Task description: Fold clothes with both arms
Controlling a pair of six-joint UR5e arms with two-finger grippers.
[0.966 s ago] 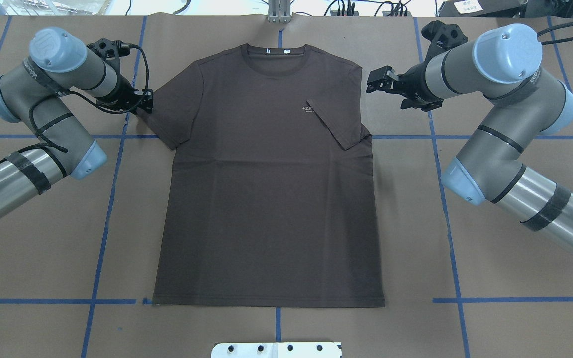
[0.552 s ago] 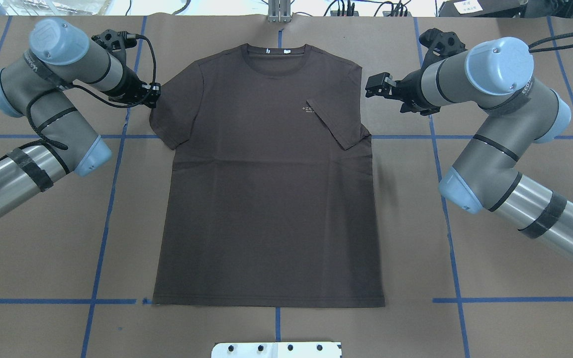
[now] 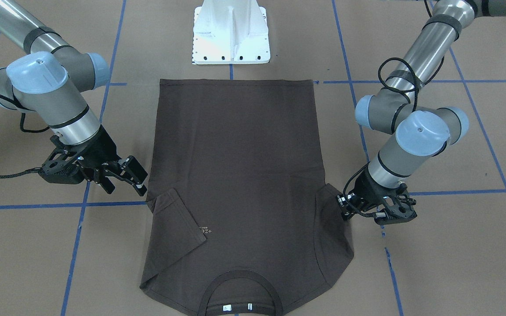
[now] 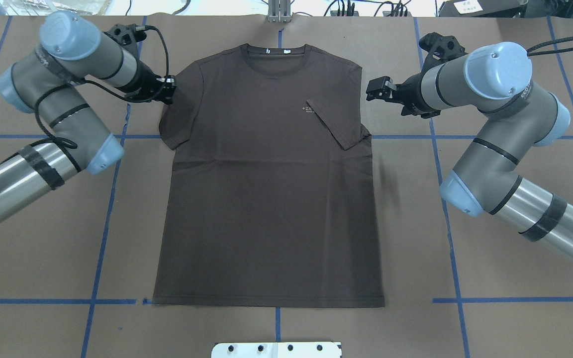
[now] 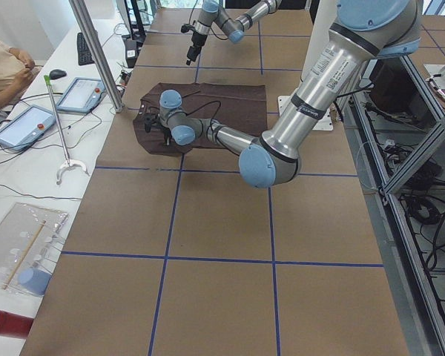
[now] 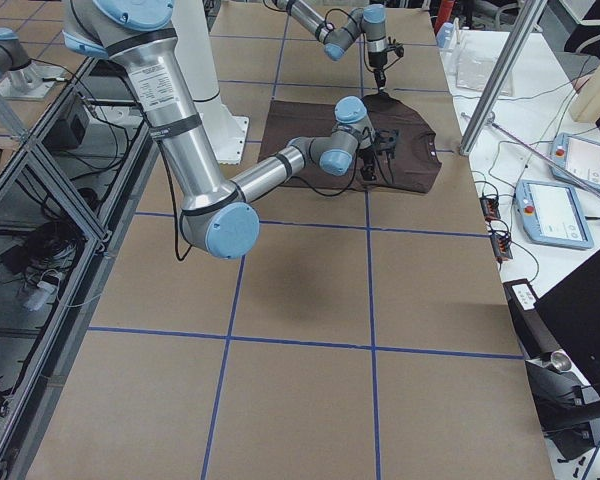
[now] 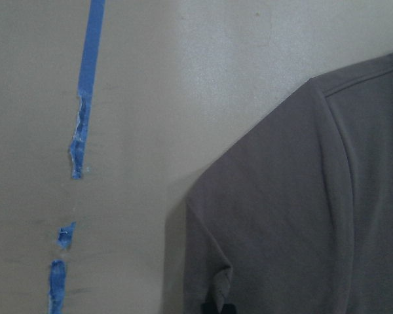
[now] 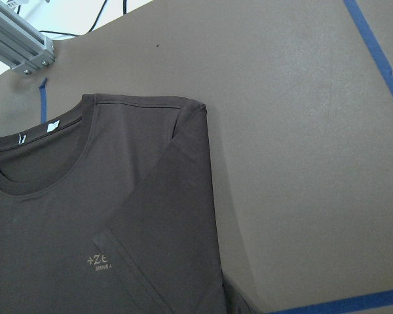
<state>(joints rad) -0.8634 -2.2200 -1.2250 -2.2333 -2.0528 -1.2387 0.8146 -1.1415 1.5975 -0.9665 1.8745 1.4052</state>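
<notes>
T-shirt (image 4: 266,199) lies flat; left claw (image 4: 168,92) pinches its sleeve; right claw (image 4: 370,89) gapes.

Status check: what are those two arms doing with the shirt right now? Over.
Left gripper shut on sleeve edge of dark brown short-sleeved T-shirt. Right gripper open, clear of cloth. Right-side sleeve already folded in. No obstruction seen.

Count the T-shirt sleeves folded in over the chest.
1: the sleeve nearer the right gripper lies folded over the logo; the other sleeve is being lifted in, left gripper at its edge.
</notes>
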